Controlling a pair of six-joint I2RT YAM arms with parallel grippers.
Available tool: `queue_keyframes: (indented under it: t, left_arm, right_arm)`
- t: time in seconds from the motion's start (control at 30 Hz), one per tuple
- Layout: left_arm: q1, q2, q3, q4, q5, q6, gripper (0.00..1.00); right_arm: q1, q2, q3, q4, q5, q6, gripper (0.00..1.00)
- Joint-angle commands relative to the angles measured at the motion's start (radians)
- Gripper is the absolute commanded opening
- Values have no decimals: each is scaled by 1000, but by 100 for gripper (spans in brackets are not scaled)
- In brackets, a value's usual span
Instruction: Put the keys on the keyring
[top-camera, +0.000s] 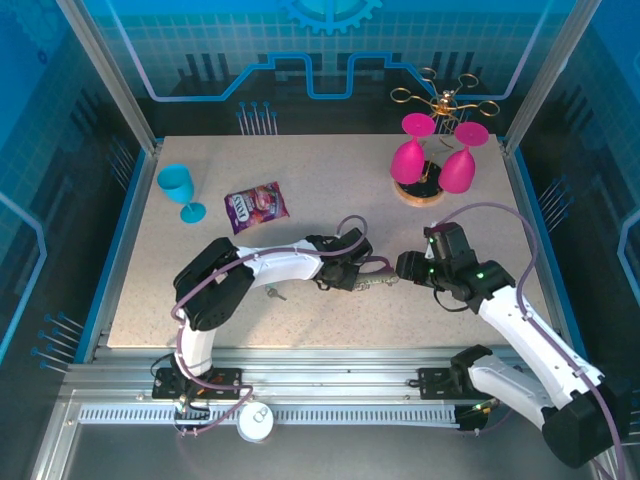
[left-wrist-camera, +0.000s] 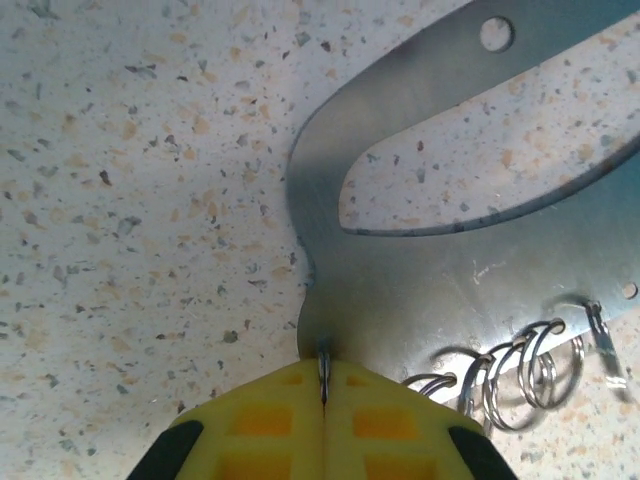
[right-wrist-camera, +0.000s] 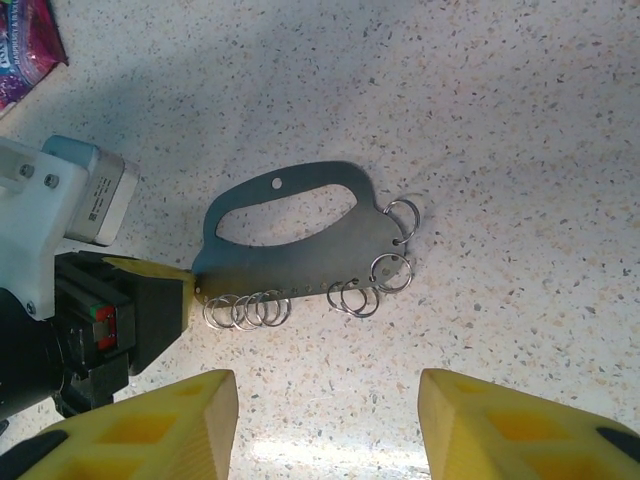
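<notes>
The left gripper (left-wrist-camera: 322, 385) pinches a small ring on the flat grey metal keyring plate (right-wrist-camera: 300, 265); the right gripper (right-wrist-camera: 325, 420) hangs agape. Next, I reckon, it must fetch the small silvery key (top-camera: 272, 293).

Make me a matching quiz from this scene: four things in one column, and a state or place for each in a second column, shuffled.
Things
1. left gripper
2. right gripper
3. key
4. blue cup

States
A. open, over the keyring
B. lying loose, ungripped
C. shut on a small ring at the keyring's edge
D. upright at the far left

Pairs: 1-C, 2-A, 3-B, 4-D
</notes>
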Motion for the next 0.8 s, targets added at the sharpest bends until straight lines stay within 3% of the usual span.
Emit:
queue_keyframes:
  t: [0.0,0.17,0.27,0.43,0.6,0.77]
  left_arm:
    - [-2,-131,-2,17,-11,172,0]
    - [4,-265,-47,100,32,462,0]
    - [40,-319,-63,141,114,586,0]
    - [109,-426,-143,254,379,839,0]
    - [135,-554,-304,423,568,1153,0]
    - [215,-593,-318,415,748,1277,0]
  right_arm:
    - [-12,-17,31,-18,-2,-57,51]
    - [-11,-34,96,41,-34,-209,51]
    - [-12,-52,115,103,-60,-311,51]
    - [-11,-67,97,264,-135,-492,52]
    - [16,-72,42,430,-270,-670,54]
    - [45,-90,-89,609,-479,-928,47]
